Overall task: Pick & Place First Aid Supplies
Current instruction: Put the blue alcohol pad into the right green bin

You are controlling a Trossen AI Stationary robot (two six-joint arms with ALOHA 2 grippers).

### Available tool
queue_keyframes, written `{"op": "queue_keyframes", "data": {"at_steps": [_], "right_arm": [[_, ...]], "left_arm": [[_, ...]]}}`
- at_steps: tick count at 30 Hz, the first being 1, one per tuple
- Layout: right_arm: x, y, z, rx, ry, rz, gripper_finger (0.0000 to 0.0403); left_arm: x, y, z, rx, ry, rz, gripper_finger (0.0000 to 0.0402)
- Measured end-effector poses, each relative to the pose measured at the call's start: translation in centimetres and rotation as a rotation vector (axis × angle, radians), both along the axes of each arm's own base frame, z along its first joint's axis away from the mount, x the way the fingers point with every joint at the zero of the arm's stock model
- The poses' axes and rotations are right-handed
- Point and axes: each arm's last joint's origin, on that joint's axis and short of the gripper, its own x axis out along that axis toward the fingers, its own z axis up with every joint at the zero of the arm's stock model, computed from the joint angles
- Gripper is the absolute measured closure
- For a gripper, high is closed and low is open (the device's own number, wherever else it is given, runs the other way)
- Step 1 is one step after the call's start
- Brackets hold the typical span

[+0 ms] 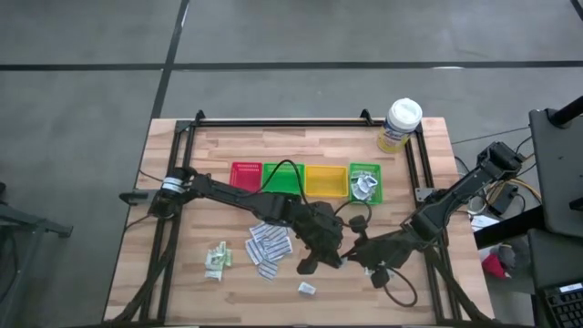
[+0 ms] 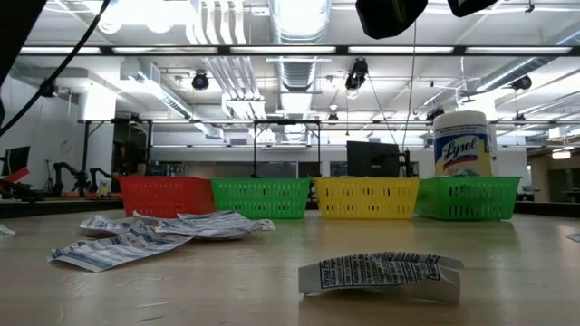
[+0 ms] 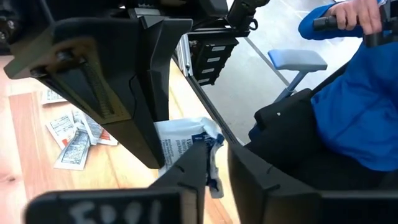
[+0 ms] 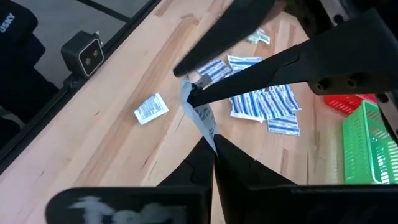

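Observation:
Above the table's middle, my two grippers meet tip to tip over one first aid packet (image 4: 200,118), a white strip with blue print, also seen in the left wrist view (image 3: 183,140). My right gripper (image 4: 211,146) (image 1: 362,250) is shut on its lower end. My left gripper (image 4: 185,86) (image 3: 216,165) (image 1: 326,246) is narrowly open, one fingertip on either side of the packet's upper end. More strips (image 1: 269,246), pale green sachets (image 1: 217,258) and one small packet (image 1: 307,288) lie flat on the wood. My right gripper pinches the packet's lower end (image 4: 207,134) between its two fingertips. It comes from the table's right side, slanting down. The packet stands up out of the tips, lifted clear of the table, and its upper end (image 4: 185,87) reaches between my left gripper's fingertips.
Red (image 1: 246,175), green (image 1: 282,178), yellow (image 1: 325,180) and green (image 1: 352,173) trays stand in a row at the back, the last with packets in it. A white-lidded tub (image 1: 401,123) stands at the back right. A person in blue (image 3: 354,93) is beyond the table's edge.

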Motion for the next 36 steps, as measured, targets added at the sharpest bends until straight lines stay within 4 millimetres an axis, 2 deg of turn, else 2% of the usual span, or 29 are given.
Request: {"op": "queue_keyframes", "data": {"at_steps": [8,15,19,24,28,32,36], "right_arm": [[-0.3,-0.2,-0.4,0.017,0.050,-0.053,0.0395],[-0.8,-0.9,-1.0,-0.011,0.107,-0.168,0.0395],[-1.0,-1.5,-1.1,-0.035,0.114,-0.254,0.0395],[-1.3,-3.5,-1.7,-0.080,0.183,-0.425,0.0395],[-1.3,-5.5,-2.1,-0.104,0.256,-0.564,0.0395],[-1.2,-7.6,-2.4,-0.142,0.326,-0.667,0.0395],[-0.9,-9.7,-2.5,-0.163,0.373,-0.756,0.0395]], "left_arm": [[-0.4,1.2,0.1,0.033,0.029,0.004,0.0264],[-1.8,2.6,1.5,0.099,0.070,0.023,0.0258],[-2.5,3.2,1.9,0.212,0.077,0.103,0.0257],[-3.7,3.5,1.7,0.249,0.071,0.132,0.0257],[-5.1,3.7,0.9,0.232,0.016,0.145,0.0257],[-7.2,4.0,-0.1,0.167,-0.105,0.185,0.0257],[-10.2,4.5,-1.5,0.101,-0.197,0.227,0.0257]]}}
